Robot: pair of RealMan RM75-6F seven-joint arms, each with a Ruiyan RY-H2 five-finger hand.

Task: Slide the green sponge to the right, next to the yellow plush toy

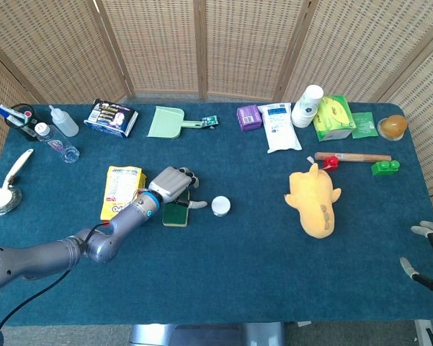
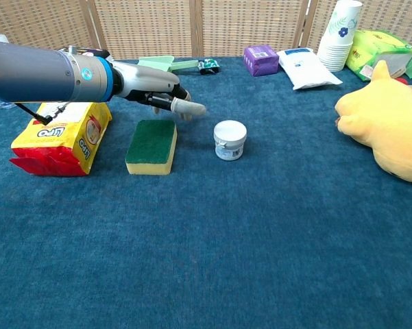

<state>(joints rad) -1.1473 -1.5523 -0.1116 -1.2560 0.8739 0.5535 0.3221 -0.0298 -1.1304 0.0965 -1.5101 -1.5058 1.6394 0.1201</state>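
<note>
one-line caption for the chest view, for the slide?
Left robot hand hovers behind green sponge; white jar sits between it and yellow plush toy.

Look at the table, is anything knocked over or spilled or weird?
Nothing is spilled or broken. The yellow plush toy lies flat instead of sitting up, and the yellow snack bag lies flat too. The green sponge sits flat, and the small white jar stands upright beside it.

Both views are bright and evenly lit, with soft, diffuse light from above. Shadows are faint and short; the left hand (image 2: 158, 96) casts only a pale one on the blue table (image 2: 260, 240). No glare shows. Focus is sharp throughout, with slight wide-angle stretching toward the edges.
</note>
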